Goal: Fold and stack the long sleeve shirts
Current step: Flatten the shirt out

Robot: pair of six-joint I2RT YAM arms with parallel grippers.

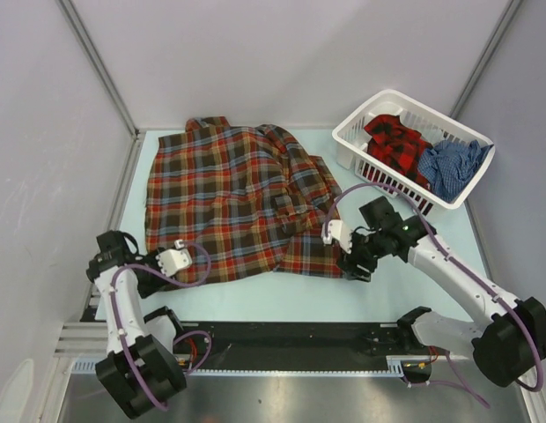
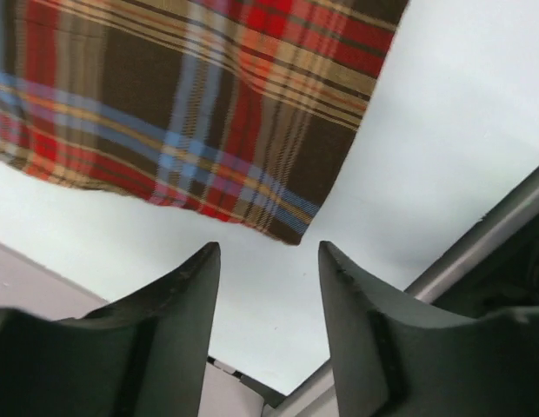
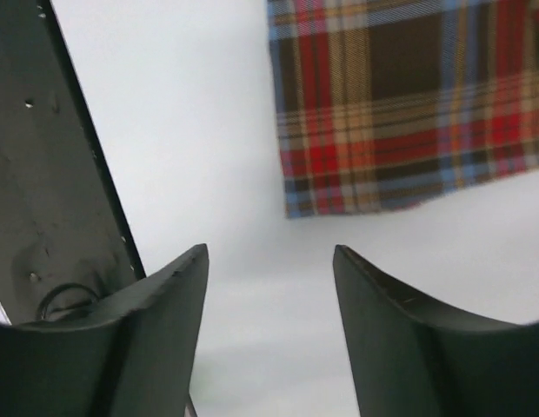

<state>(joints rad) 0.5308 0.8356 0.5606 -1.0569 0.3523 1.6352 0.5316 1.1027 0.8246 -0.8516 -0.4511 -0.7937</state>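
Observation:
The brown/red-orange/light-blue plaid shirt (image 1: 238, 198) lies spread on the table, collar at the far side. My left gripper (image 1: 157, 269) is open and empty at the shirt's near left corner. In the left wrist view (image 2: 268, 261) that corner of the shirt (image 2: 182, 104) lies just ahead of the fingertips, apart from them. My right gripper (image 1: 352, 264) is open and empty at the near right corner. In the right wrist view (image 3: 269, 261) the shirt's corner (image 3: 409, 104) is ahead and to the right. The red-and-black plaid shirt (image 1: 394, 141) and the blue checked shirt (image 1: 451, 167) lie crumpled in the basket.
The white plastic laundry basket (image 1: 357, 141) stands at the back right of the table. A black strip (image 1: 291, 335) runs along the near edge between the arm bases and shows in the right wrist view (image 3: 52, 174). Walls close the table's left, back and right sides.

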